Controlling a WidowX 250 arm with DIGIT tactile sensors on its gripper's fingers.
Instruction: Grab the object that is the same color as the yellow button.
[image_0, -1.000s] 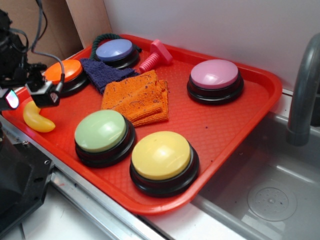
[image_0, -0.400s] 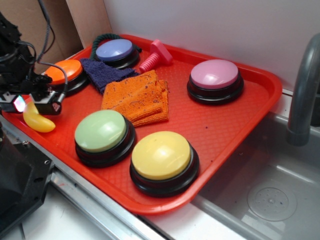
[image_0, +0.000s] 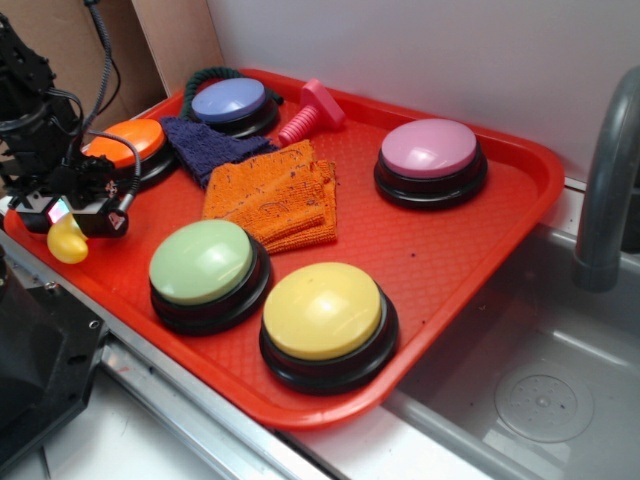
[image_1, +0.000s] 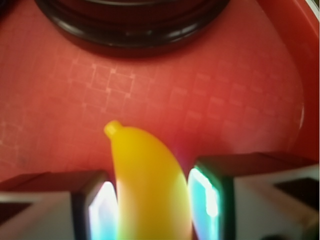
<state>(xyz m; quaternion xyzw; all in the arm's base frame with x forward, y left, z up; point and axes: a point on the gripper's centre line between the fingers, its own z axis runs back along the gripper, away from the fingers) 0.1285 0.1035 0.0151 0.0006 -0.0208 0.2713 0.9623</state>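
Claw: gripper (image_1: 150, 200) sits low at the left edge of the exterior frame, its two fingers (image_1: 95, 210) pressed to either flank of the toy banana (image_1: 147, 185); it is gripping the fruit.
Banana: in the wrist view it fills the bottom centre, stem tip pointing up the frame; in the exterior view only a yellow lump (image_0: 67, 240) shows beneath the claw, at the near left corner of the red tray (image_0: 450, 260).
Just changed: a second ago the claw hung open beside the banana, which lay long and curved on the tray; since then the claw has dropped over it and closed, and the fruit looks turned end-on.
Meaning: the grasp appears made; whether the banana is already clear of the tray cannot be told, so a lift would confirm it.
Lower centre: yellow button (image_0: 327, 312), the colour match, with the light-green button (image_0: 205, 265) to its left.
Middle: orange cloth (image_0: 275, 195) and dark blue cloth (image_0: 205, 145).
Far: orange button (image_0: 130, 145) just behind the claw, blue button (image_0: 232, 102), pink bolt (image_0: 310, 112), pink button (image_0: 430, 152).
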